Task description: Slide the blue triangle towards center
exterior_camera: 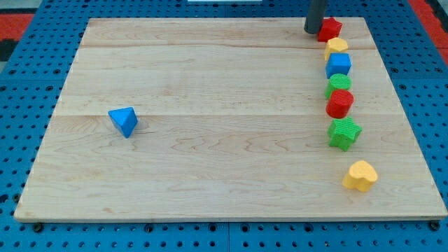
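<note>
Broadly across the frame, a pale wooden board [210, 175] on a blue pegboard surface [21, 105]. Down the view's right side, a curved column of seven blocks: at the view's top a red block [330, 29], then a yellow block [336, 47], a blue cube [338, 66], a green block [338, 85], a red cylinder-like block [340, 103], a green star-like block [344, 133], and, apart from the rest toward the view's bottom, a yellow heart-shaped block [360, 176]. Upper five touching or nearly touching one after another. Far off on the view's left, alone, the blue triangle [124, 121], well left of the board's middle and well apart from every other block. At the view's top right, a dark rod, with my tip [312, 31] just beside the red block's left edge, far from the blue triangle. No claw on this arm, so nothing released, clenched or grasped.
</note>
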